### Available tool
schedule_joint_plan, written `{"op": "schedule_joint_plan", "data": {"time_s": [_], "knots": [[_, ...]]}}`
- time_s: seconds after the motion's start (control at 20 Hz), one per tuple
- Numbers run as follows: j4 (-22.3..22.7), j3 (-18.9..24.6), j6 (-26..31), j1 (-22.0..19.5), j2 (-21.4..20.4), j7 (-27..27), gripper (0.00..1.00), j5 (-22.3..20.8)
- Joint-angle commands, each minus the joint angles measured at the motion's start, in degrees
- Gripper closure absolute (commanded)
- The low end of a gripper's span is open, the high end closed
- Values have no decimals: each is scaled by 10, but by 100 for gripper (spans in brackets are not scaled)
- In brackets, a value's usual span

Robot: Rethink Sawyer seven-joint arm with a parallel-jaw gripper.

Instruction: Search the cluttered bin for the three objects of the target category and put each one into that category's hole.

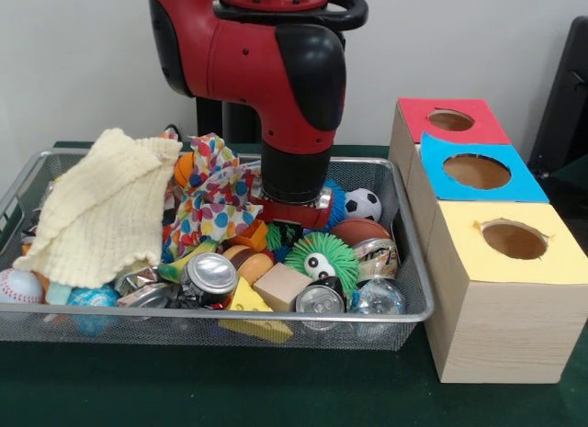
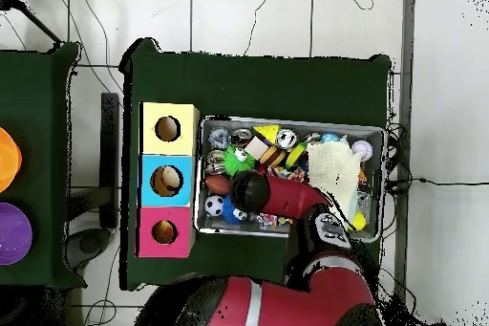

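The wire mesh bin (image 1: 418, 289) is full of clutter, and the red arm reaches down into its middle. My gripper (image 1: 290, 221) is sunk among the items behind a green spiky ball with eyes (image 1: 322, 258), beside a small soccer ball (image 1: 363, 205). Whether it holds anything is hidden. Silver cans (image 1: 212, 274) (image 1: 321, 301), a wooden block (image 1: 280, 286) and a yellow cheese wedge (image 1: 249, 303) lie near the front. Three boxes stand beside the bin, with holes in a red top (image 1: 451, 120), a blue top (image 1: 476, 171) and a yellow top (image 1: 514, 240). From overhead the arm (image 2: 277, 198) covers the gripper.
A cream knitted cloth (image 1: 101, 202) and a polka-dot cloth (image 1: 213, 197) drape over the bin's left half. A baseball (image 1: 18, 286) sits in the front left corner, a clear ball (image 1: 377, 297) at the front right. A green cloth (image 1: 276, 390) covers the table.
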Motion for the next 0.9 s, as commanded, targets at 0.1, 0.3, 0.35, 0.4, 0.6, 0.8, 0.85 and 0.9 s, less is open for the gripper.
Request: {"op": "schedule_joint_plan", "data": {"time_s": [0.1,0.3,0.35,0.4,0.6,0.8,0.85,0.9], "knots": [[-83,56,-87,-78,124,45,100,-14],[-99,17,-111,-47,155,86,100,-8],[-100,7,-118,-41,162,96,100,-6],[-100,1,-120,-37,167,101,100,-5],[-97,10,-119,-57,168,69,100,-34],[-97,27,-102,-86,156,8,100,-80],[-95,29,-99,-91,151,-4,100,-93],[-93,32,-90,-98,144,-18,100,-107]]}}
